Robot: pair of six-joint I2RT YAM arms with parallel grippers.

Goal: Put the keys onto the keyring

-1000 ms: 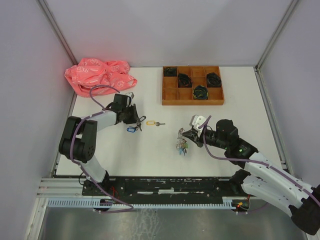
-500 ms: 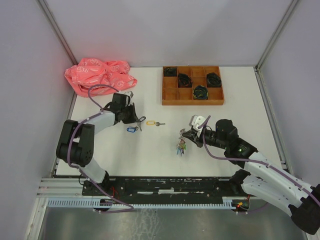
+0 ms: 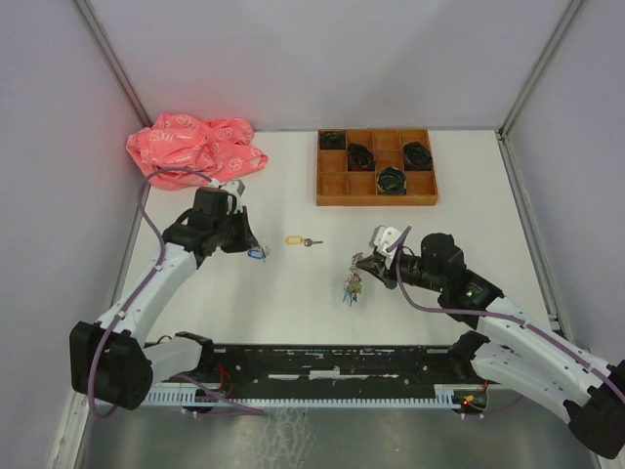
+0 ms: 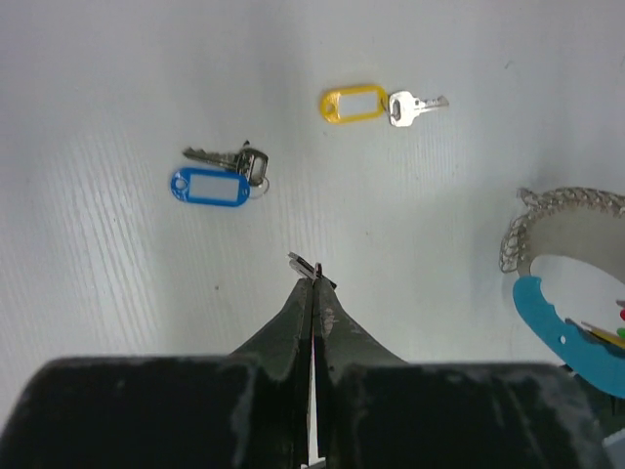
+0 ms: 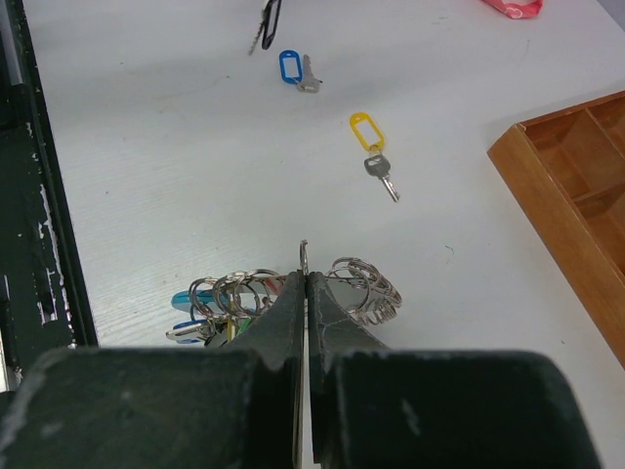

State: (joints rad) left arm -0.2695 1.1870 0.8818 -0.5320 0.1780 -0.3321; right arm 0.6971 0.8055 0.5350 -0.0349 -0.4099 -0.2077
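Two keys lie flat on the white table: a blue-tagged one and a yellow-tagged one. My left gripper hovers just short of the blue key, shut, with a thin silvery sliver sticking out at its tips; what that sliver is I cannot tell. The keyring, a hoop of silvery rings with a light-blue section, hangs right of centre. On one of its rings my right gripper is shut.
A crumpled pink bag sits at the back left. A wooden compartment tray with black coiled bundles stands at the back right, its corner near my right gripper. A black rail runs along the near edge.
The left gripper closed and drew back leftward from the keys as its arm swung out to the left. The keyring bundle shifted slightly in the right gripper.
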